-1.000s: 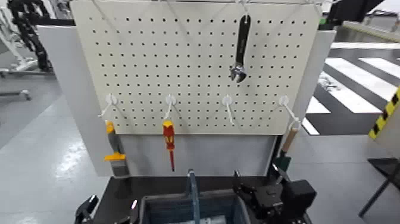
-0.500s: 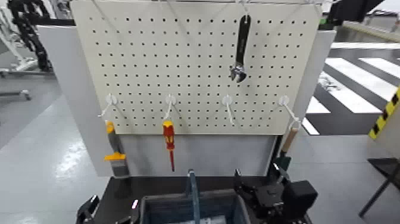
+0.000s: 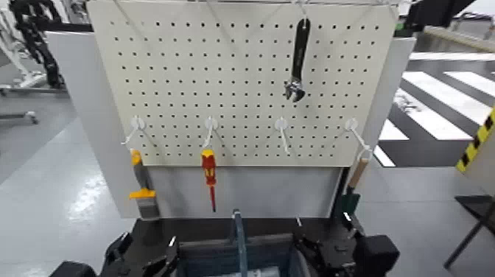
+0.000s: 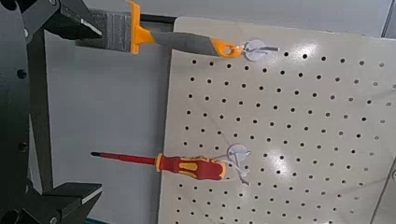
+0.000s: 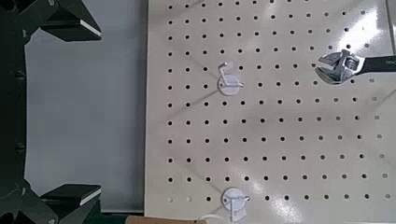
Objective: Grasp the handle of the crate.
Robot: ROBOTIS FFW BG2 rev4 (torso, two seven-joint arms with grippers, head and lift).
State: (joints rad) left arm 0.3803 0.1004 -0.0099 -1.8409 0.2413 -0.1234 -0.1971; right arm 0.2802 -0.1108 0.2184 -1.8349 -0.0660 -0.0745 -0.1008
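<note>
The dark blue-grey crate (image 3: 221, 259) sits at the bottom middle of the head view, only its far rim showing. Its thin upright handle (image 3: 237, 230) rises from the middle. My left gripper (image 3: 147, 256) is beside the crate's left end, and my right gripper (image 3: 328, 249) is beside its right end. Neither touches the handle. In the left wrist view my left gripper (image 4: 70, 112) is open and empty. In the right wrist view my right gripper (image 5: 61, 110) is open and empty. The crate and handle are out of both wrist views.
A cream pegboard (image 3: 243, 74) stands behind the crate. On it hang a black wrench (image 3: 297, 62), a red-and-yellow screwdriver (image 3: 209, 173), an orange-and-grey scraper (image 3: 140, 188) and a wooden-handled tool (image 3: 356, 180). The black tabletop (image 3: 213, 227) lies under the crate.
My left gripper has moved in towards the crate's left end and shows more. My right gripper has shifted a little by the right end. The crate and handle have not moved.
</note>
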